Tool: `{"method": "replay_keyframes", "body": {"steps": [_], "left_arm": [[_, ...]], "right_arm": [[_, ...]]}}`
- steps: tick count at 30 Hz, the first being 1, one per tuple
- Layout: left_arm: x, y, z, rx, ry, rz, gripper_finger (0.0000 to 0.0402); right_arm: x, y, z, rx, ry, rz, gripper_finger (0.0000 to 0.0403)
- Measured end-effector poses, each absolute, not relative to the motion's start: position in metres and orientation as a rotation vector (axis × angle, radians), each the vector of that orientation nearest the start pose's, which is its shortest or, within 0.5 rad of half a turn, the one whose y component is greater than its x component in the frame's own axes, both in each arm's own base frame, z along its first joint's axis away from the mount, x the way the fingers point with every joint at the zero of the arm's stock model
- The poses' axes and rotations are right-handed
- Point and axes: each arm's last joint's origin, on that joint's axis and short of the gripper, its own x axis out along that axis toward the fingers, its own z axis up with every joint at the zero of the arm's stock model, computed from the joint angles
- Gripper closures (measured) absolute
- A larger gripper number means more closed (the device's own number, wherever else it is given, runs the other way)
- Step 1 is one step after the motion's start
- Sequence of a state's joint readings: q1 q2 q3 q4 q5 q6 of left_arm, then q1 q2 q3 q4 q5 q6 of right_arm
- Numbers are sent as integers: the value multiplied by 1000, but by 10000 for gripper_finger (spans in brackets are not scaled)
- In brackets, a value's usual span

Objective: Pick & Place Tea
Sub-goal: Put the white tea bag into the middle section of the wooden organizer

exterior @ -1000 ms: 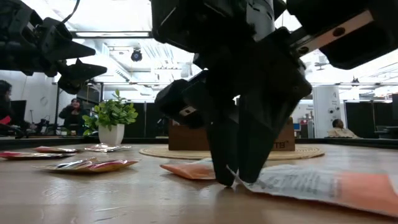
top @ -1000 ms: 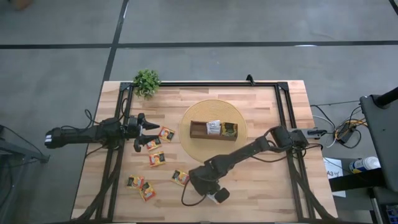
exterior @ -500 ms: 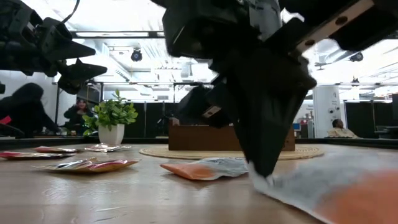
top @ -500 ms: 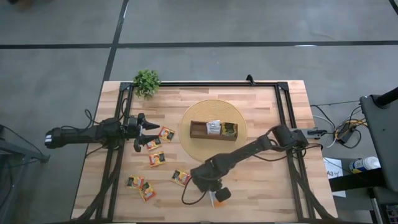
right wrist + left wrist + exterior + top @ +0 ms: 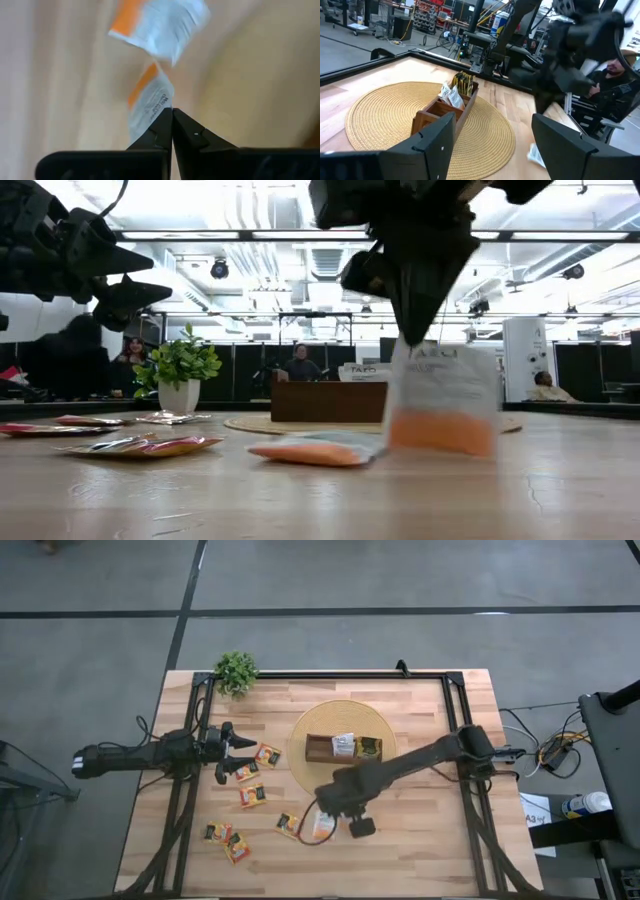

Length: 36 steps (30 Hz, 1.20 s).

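My right gripper point(image 5: 413, 330) is shut on a white-orange tea sachet point(image 5: 445, 402) that hangs above the table's near middle. A second white-orange sachet point(image 5: 315, 448) lies flat on the wood just beside it. The long brown box point(image 5: 343, 749) stands on a round woven mat point(image 5: 310, 778), with a white-orange and a dark green-yellow sachet standing in its right end. Several yellow-red sachets point(image 5: 252, 794) lie scattered on the table's left half. My left gripper point(image 5: 238, 752) waits open and level at the left. My right gripper pinches the sachet's white end point(image 5: 164, 104) between its two fingertips point(image 5: 190, 131). The fingers come from above and point down. The sachet hangs below them, lifted clear of the table, with its orange end point(image 5: 440, 432) lowest.
A small potted plant point(image 5: 236, 671) stands at the far left corner. A black frame rail point(image 5: 350, 674) runs along the far edge and down both sides. Bare wood lies right of the mat. People show in the room beyond the table.
My right gripper has shut on the white-orange sachet, risen and gone toward the far edge and the box, rolling as it went. The sachet lay flat on the wood; it has swung up and now hangs clear below the fingers. The other white-orange sachet stayed put.
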<state>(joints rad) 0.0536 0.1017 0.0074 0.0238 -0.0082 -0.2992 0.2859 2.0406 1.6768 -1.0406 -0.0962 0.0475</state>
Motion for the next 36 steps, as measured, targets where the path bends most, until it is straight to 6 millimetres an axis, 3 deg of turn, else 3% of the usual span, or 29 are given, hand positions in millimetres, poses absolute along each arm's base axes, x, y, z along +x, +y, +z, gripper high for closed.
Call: {"method": "replay_keyframes", "body": {"steps": [13,20,27,36], "left_arm": [[103,6,160,-300,61,72,145],[103,6,160,-301,62,72,145],[103,6,160,-300,62,72,145],[103,6,160,-301,62,72,145]], "right_arm": [[373,36,260,-146,1397,8,395],[372,-4,266,-189,1395,-28,395],[370,-28,268,-207,1402,-32,395],[373,-42,295,-288,1346,-25,395]]}}
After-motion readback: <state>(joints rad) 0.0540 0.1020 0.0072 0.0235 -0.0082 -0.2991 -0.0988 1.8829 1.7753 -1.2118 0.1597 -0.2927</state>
